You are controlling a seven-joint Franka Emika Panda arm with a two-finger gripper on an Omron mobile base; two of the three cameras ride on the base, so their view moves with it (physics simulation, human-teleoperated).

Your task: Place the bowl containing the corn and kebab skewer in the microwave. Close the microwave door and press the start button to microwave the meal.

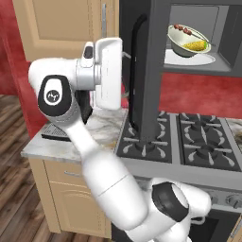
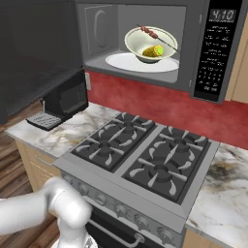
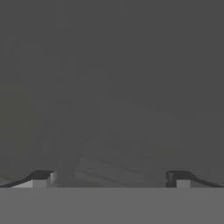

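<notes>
With the bowl (image 2: 150, 44) of corn (image 2: 153, 51) and kebab skewer (image 2: 150, 33) already on the microwave (image 2: 193, 46) plate, we press our gripper (image 3: 111, 178), fingers spread and empty, against the still-open microwave door (image 1: 142, 75) just ahead; closing and starting remain.

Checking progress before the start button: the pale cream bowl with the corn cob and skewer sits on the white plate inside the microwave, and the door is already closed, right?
Not quite: the dark grey microwave door stands open, as the left base view shows. The pale cream bowl does sit on the white round plate inside.

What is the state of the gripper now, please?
Gripper: open, holding nothing, close against the dark microwave door.
</notes>
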